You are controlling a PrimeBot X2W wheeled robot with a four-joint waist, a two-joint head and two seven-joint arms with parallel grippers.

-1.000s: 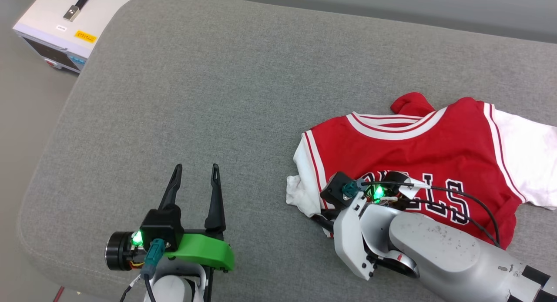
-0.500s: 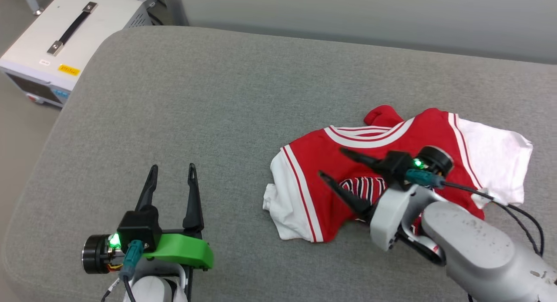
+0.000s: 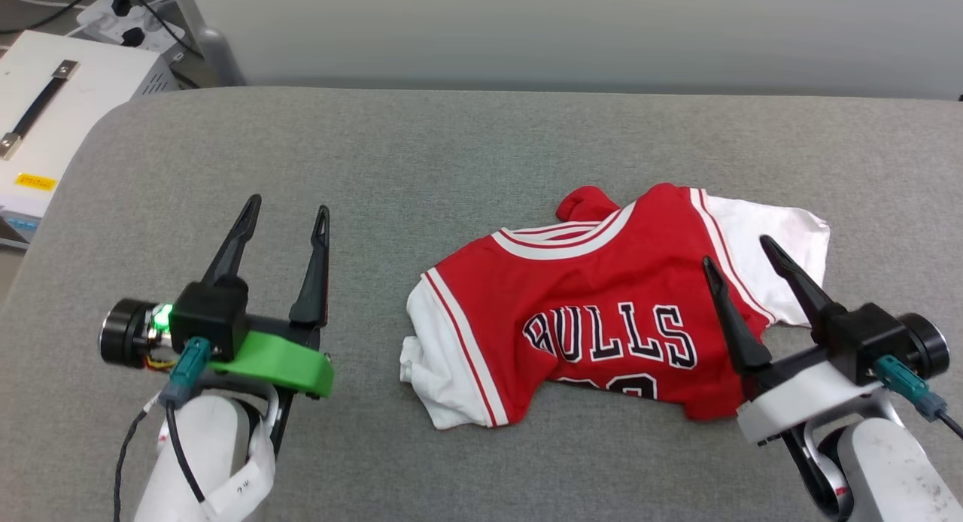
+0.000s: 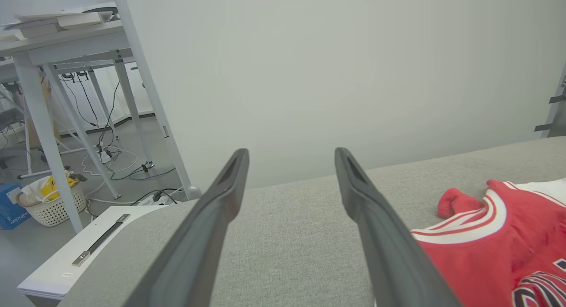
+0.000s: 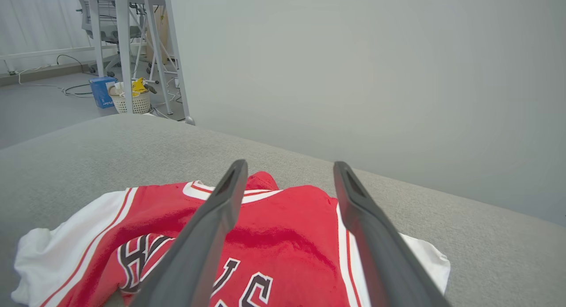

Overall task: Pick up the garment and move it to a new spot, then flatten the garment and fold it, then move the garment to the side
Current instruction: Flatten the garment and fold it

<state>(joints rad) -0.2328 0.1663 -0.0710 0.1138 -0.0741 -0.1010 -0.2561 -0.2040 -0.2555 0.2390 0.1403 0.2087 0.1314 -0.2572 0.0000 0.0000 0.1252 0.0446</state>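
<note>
Withdrawn since a second ago, my right gripper (image 3: 736,251) has lifted off the lettering of the shirt (image 3: 602,281) and opened. I note the grey cushion (image 3: 481,146) bearing the shirt right of centre, front up and rumpled, one white sleeve bunched at its left. Right gripper hovers at the shirt's right edge, fingers spread, holding nothing. Left gripper (image 3: 290,204) stands well apart to the left, fingers spread, empty. White box (image 3: 45,123) sits beyond the cushion's left end.

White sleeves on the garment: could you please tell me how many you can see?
2: the left sleeve lies crumpled at the garment's left edge; the right sleeve spreads by the right end effector.
</note>
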